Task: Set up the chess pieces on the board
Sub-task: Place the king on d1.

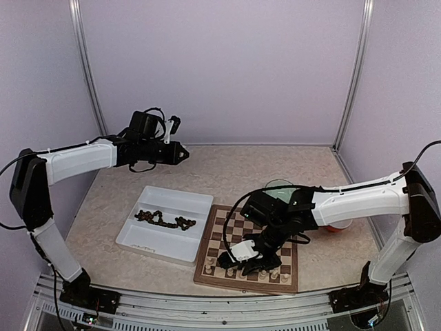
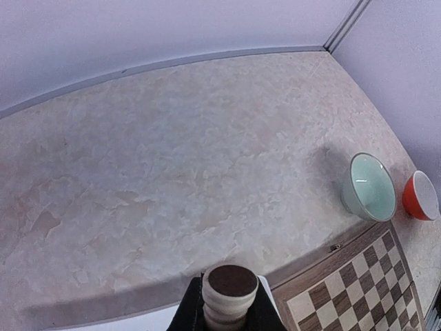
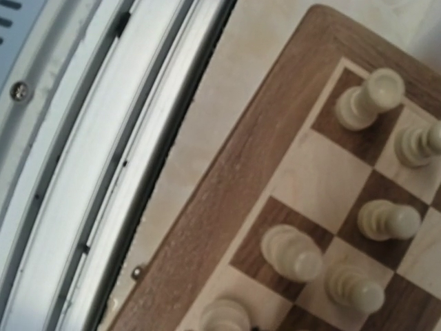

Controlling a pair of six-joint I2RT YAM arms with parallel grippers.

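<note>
My left gripper (image 1: 183, 154) hangs high above the table's back left, shut on a cream chess piece (image 2: 231, 293) whose dark round base faces the camera. The board (image 1: 210, 274) lies at the front centre, with cream chess pieces (image 1: 265, 274) along its near rows. My right gripper (image 1: 240, 262) sits low over the middle of the board's near side. Its fingers barely show in the right wrist view, but they seem to hold a piece. Beside it, several cream pieces (image 3: 293, 252) stand on the corner squares inside the brown rim (image 3: 227, 207). Dark chess pieces (image 1: 165, 220) lie in the white tray.
A white divided tray (image 1: 179, 196) sits left of the board. A pale green bowl (image 1: 279, 186) (image 2: 371, 187) and an orange bowl (image 1: 337, 227) (image 2: 424, 195) stand behind the board on the right. A metal rail (image 3: 83, 172) runs along the table's near edge.
</note>
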